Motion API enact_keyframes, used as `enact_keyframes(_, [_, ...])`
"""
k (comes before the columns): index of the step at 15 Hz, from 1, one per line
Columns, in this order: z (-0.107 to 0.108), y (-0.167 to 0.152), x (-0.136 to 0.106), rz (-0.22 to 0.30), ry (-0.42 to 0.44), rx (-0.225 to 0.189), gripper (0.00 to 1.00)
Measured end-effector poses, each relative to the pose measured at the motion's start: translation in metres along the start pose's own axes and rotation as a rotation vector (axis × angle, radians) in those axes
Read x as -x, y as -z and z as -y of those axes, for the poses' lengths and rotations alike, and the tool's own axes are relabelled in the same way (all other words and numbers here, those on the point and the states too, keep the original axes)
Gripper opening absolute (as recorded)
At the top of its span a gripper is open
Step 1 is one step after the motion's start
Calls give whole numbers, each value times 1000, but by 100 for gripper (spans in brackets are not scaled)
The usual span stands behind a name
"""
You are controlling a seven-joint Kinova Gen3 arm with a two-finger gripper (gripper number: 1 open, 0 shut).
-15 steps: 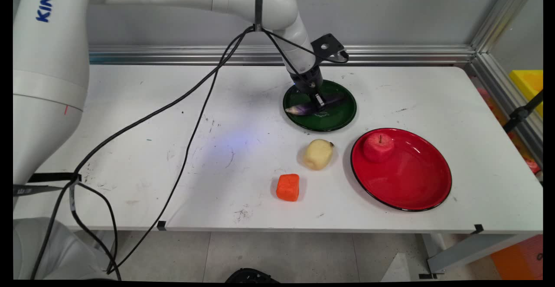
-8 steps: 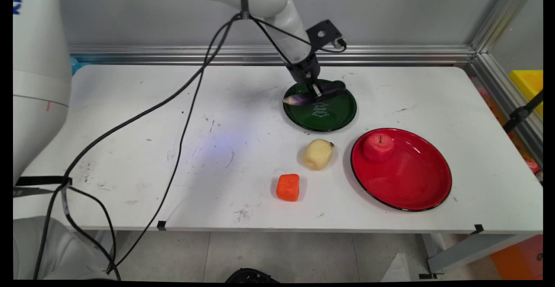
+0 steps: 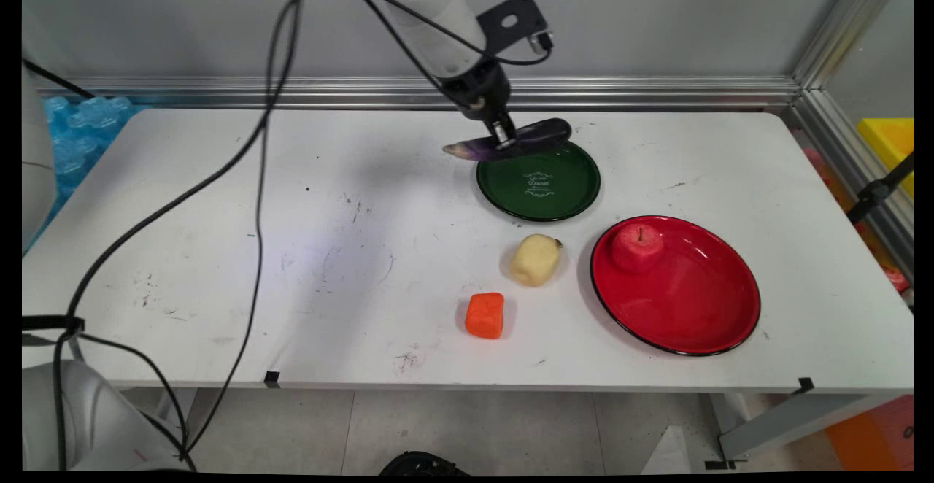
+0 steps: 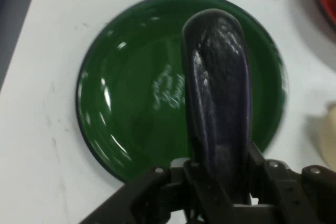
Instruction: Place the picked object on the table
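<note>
The end effector (image 3: pixel 502 135) pinches an eggplant (image 3: pixel 511 141) mid-length, level above the green plate (image 3: pixel 554 198) near the desk's (image 3: pixel 219 249) far edge.

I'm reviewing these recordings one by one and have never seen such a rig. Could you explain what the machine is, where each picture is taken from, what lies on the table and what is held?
The machine is a white robot arm with a black two-finger gripper. The main view looks down across the white table from a fixed camera; the hand view comes from a camera on the gripper itself. The gripper is shut on a dark purple eggplant, held in the air above a green plate. Also on the table: a red plate with a red apple in it, a pale yellow pear and an orange block.
</note>
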Motion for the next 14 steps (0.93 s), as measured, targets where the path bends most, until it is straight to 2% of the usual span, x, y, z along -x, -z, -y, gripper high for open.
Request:
enact_keyframes(2, [-5,17,11,-1,-39,17,0])
enact_keyframes(8, [-19,68,71,16,-224,110,0])
enact_keyframes(14, [-30,74,112,35,-297,167,0])
